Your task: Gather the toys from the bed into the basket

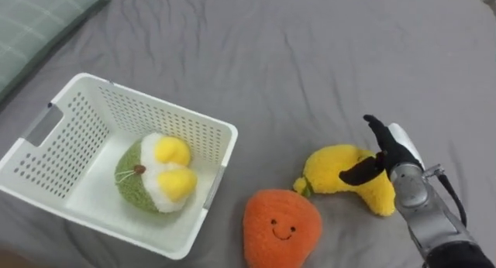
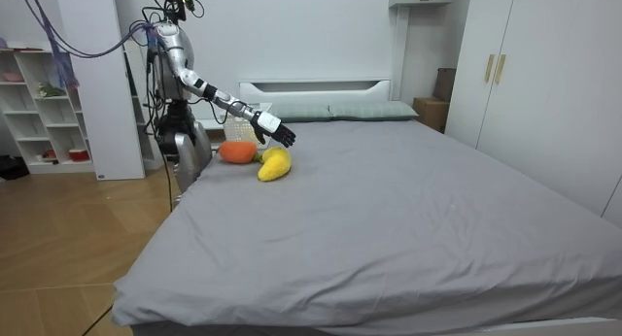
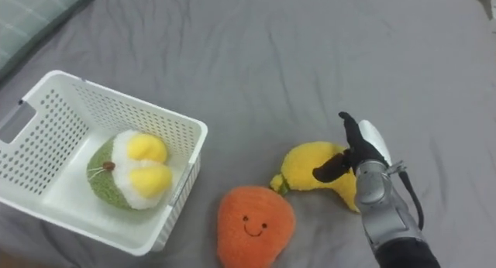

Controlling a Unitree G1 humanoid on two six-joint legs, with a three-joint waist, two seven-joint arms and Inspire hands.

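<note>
The grey bed (image 1: 310,59) spreads across the whole scene, and in the room view the robot stands at its side near the headboard end, on the room view's left, with its right arm stretched out over the mattress. A green checked pillow (image 1: 39,20) lies at about 10 o'clock in the eye views. At 8 o'clock sits a white perforated basket (image 1: 77,121), resting flat on the sheet. Inside it lies a round green plush toy (image 1: 136,183) with a white patch and two yellow lumps on top, close to the wall that faces 4 o'clock. Outside the basket, at 6 o'clock, an orange plush toy (image 1: 280,225) with a stitched smile lies on the sheet just beside the basket's corner. At 2 o'clock from it, touching or nearly so, lies a curved yellow plush toy (image 1: 341,171). The right hand (image 1: 391,152) comes in at 4 o'clock and hangs over the yellow toy's far end, fingers straight and spread apart, thumb out across the plush. It does not touch the toy.
</note>
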